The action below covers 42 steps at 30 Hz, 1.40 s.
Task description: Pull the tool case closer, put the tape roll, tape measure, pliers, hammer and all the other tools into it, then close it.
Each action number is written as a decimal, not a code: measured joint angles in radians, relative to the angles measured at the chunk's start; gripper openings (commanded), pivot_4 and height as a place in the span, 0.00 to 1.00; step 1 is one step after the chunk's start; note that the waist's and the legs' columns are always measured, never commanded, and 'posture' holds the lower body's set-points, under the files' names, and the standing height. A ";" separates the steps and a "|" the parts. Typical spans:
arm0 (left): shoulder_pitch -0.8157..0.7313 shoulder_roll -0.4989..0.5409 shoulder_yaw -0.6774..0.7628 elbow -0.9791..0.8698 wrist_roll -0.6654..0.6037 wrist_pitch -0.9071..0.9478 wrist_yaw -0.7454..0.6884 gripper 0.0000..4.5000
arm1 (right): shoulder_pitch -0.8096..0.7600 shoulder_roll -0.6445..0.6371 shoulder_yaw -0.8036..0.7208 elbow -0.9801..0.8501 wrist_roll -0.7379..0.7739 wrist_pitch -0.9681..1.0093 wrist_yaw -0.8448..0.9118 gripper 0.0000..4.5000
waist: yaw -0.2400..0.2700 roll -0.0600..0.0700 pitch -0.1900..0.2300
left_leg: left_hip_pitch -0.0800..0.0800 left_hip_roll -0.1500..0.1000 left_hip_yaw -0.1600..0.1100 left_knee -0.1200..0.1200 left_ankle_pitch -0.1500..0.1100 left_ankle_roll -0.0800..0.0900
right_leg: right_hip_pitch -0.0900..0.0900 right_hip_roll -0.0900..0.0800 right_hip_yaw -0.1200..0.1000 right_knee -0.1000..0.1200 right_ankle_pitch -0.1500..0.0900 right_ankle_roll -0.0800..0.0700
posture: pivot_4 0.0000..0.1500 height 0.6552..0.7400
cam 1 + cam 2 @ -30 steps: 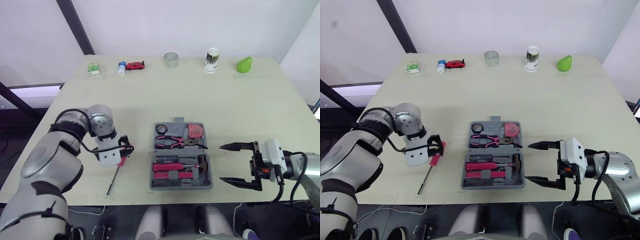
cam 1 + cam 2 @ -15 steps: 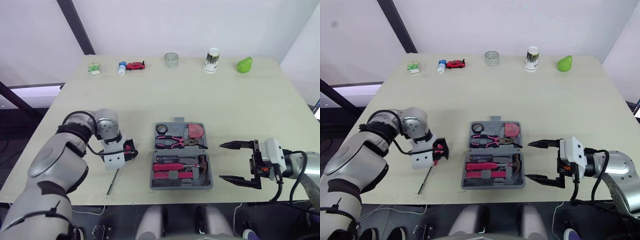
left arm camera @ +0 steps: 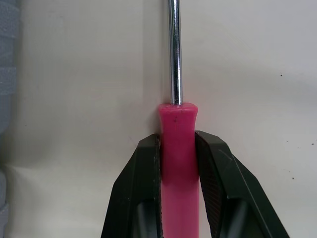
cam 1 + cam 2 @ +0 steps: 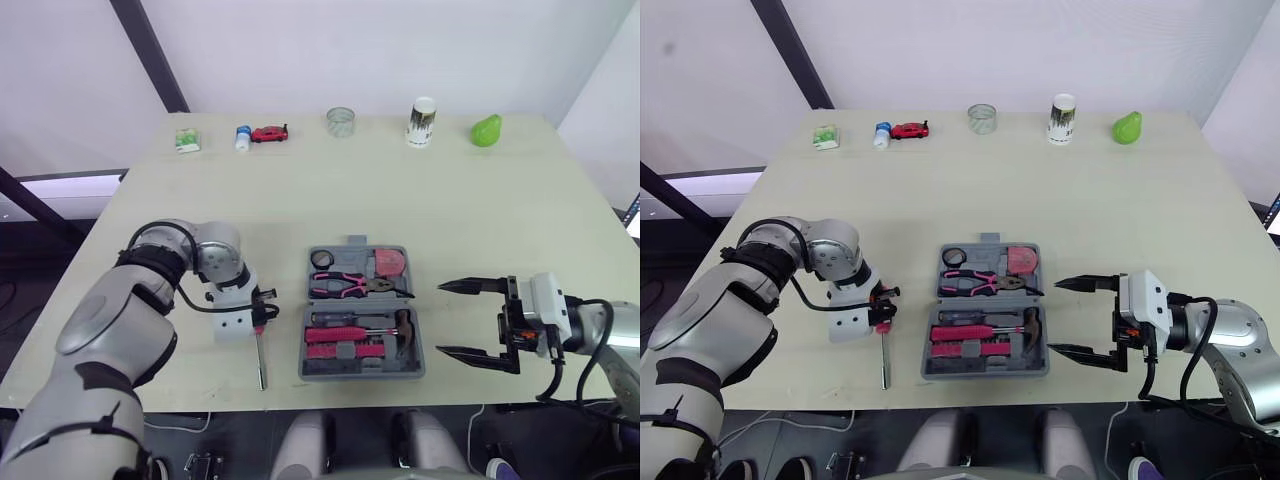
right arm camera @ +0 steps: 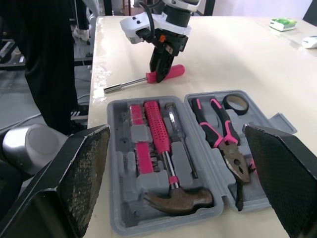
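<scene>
1. The surface [image 4: 480,200] has not changed over the last second. The row of small items along its 12 o'clock edge is where it was.
2. The tool case [image 4: 360,374] lies open near the 6 o'clock edge and has not moved. Pulling it closer looks done.
3. The right tool [image 4: 440,319] waits at 3 o'clock of the case, spread wide and empty. It has barely shifted.
4. The left tool [image 4: 262,310] made the real change. It has slid toward the case and now sits just beside it at 9 o'clock. Its fingers [image 3: 148,163] are clamped on the pink handle of the screwdriver [image 4: 260,355].
5. The screwdriver has swung with it. A second ago the shaft slanted toward 7 o'clock; now it points straight to 6 o'clock and runs alongside the case wall. Seen from the right wrist, its shaft looks to rest on the surface, not lifted.
6. Inside the case, the hammer [image 4: 375,330] lies in the 6 o'clock half. The pliers [image 4: 350,285], tape roll [image 4: 322,259] and tape measure [image 4: 388,264] are in the 12 o'clock half.
7. My judgement is that this screwdriver is the last loose piece. Once it is seated, only closing the lid remains.
</scene>
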 measured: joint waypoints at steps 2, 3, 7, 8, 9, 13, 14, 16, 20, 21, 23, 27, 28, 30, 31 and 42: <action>0.014 0.015 -0.001 -0.001 -0.044 0.000 -0.022 0.12 | 0.000 0.001 0.000 0.000 -0.001 -0.001 -0.001 1.00 | -0.004 0.000 0.000 | 0.000 0.000 0.000 0.000 0.000 0.000 | 0.000 0.000 0.000 0.000 0.000 0.000 | 1.00 1.00; 0.020 0.021 -0.001 -0.001 -0.066 0.003 -0.033 0.12 | 0.000 0.002 0.000 0.001 -0.002 -0.001 -0.002 1.00 | -0.006 0.000 0.000 | 0.000 0.000 0.000 0.000 0.000 0.000 | 0.000 0.000 0.000 0.000 0.000 0.000 | 1.00 1.00; 0.095 0.097 0.002 -0.076 -0.266 0.116 -0.176 0.12 | 0.003 0.007 0.002 0.001 -0.002 -0.001 -0.004 1.00 | -0.021 0.000 0.000 | 0.000 0.001 0.000 0.000 0.000 0.000 | 0.000 0.001 0.000 0.000 0.000 0.000 | 1.00 1.00; 0.104 0.107 0.003 -0.086 -0.285 0.134 -0.193 0.12 | 0.006 0.007 0.002 0.001 -0.002 -0.001 -0.004 1.00 | -0.022 0.000 0.000 | 0.000 0.002 0.000 0.000 0.000 0.000 | 0.000 0.001 0.000 0.000 0.000 0.000 | 1.00 1.00; 0.139 0.145 0.012 -0.150 -0.356 0.199 -0.243 0.12 | 0.009 0.010 0.004 0.001 -0.002 -0.001 -0.005 1.00 | -0.024 0.000 0.000 | -0.001 0.002 -0.001 0.000 0.000 0.000 | -0.001 0.001 0.000 0.000 0.000 0.000 | 1.00 1.00; 0.253 0.251 0.090 -0.371 -0.532 0.421 -0.324 0.12 | 0.005 0.016 0.023 0.003 -0.004 -0.001 -0.005 1.00 | -0.022 0.000 0.000 | -0.001 0.004 0.000 0.000 0.000 0.000 | 0.000 0.000 0.000 0.000 0.000 0.000 | 1.00 1.00; 0.266 0.262 0.102 -0.399 -0.549 0.455 -0.327 0.12 | 0.003 0.016 0.025 0.003 -0.004 -0.001 -0.005 1.00 | -0.020 0.000 0.000 | -0.001 0.004 -0.001 0.000 0.000 0.000 | 0.000 0.000 0.000 0.000 0.000 0.000 | 1.00 1.00; 0.325 0.298 0.152 -0.499 -0.595 0.562 -0.328 0.12 | -0.004 0.017 0.028 0.004 -0.004 -0.002 -0.005 1.00 | -0.018 0.000 0.000 | -0.001 0.004 -0.001 0.000 0.000 0.000 | 0.000 0.000 -0.001 0.000 0.000 0.000 | 1.00 1.00; 0.461 0.391 0.271 -0.726 -0.658 0.853 -0.297 0.12 | -0.011 0.018 0.032 0.014 -0.004 -0.002 -0.004 1.00 | -0.020 -0.001 0.001 | -0.001 0.004 -0.001 0.000 0.000 0.000 | 0.000 0.000 0.000 0.001 0.000 0.000 | 1.00 1.00; 0.522 0.431 0.325 -0.811 -0.679 0.952 -0.281 0.12 | -0.019 0.020 0.039 0.022 -0.005 -0.002 -0.004 1.00 | -0.020 -0.001 0.001 | -0.001 0.004 -0.001 0.000 0.000 0.000 | 0.000 0.001 0.000 0.001 0.000 0.000 | 1.00 1.00; 0.628 0.511 0.382 -0.948 -0.725 1.078 -0.264 0.12 | -0.018 0.019 0.037 0.024 -0.005 -0.003 -0.002 1.00 | -0.026 -0.001 0.001 | -0.001 0.005 0.000 0.000 0.000 0.000 | -0.001 0.001 0.001 0.000 0.000 0.000 | 1.00 1.00; 0.824 0.596 0.566 -1.166 -0.834 1.388 -0.168 0.12 | -0.022 0.018 0.039 0.032 -0.004 -0.003 0.002 1.00 | -0.018 -0.001 0.001 | 0.000 0.005 -0.001 0.000 0.000 0.000 | 0.000 0.000 0.000 0.000 0.000 0.000 | 1.00 1.00; 0.890 0.596 0.649 -1.229 -0.880 1.504 -0.111 0.12 | -0.029 0.018 0.040 0.033 -0.004 -0.003 0.005 1.00 | -0.015 -0.001 0.001 | 0.000 0.005 -0.001 0.000 0.000 0.000 | 0.000 0.000 -0.001 0.001 0.000 0.000 | 1.00 1.00; 0.997 0.588 0.776 -1.321 -0.935 1.680 -0.030 0.12 | -0.033 0.018 0.040 0.037 -0.003 -0.006 0.012 1.00 | -0.014 -0.001 0.001 | 0.000 0.005 -0.001 0.000 0.000 0.000 | 0.000 0.000 -0.001 0.001 0.000 0.000 | 1.00 1.00; 1.014 0.580 0.798 -1.338 -0.944 1.715 -0.012 0.12 | -0.031 0.017 0.039 0.038 -0.004 -0.006 0.014 1.00 | -0.013 -0.001 0.001 | 0.000 0.005 0.000 0.000 0.000 0.000 | 0.000 0.000 0.000 0.001 0.000 0.000 | 1.00 1.00; 1.240 0.201 1.127 -1.633 -1.013 2.388 0.437 0.12 | -0.069 0.020 0.051 0.080 -0.004 -0.020 0.040 1.00 | -0.007 -0.002 0.001 | 0.001 0.004 -0.001 0.000 0.000 0.000 | 0.000 0.000 0.000 0.001 0.000 0.000 | 1.00 1.00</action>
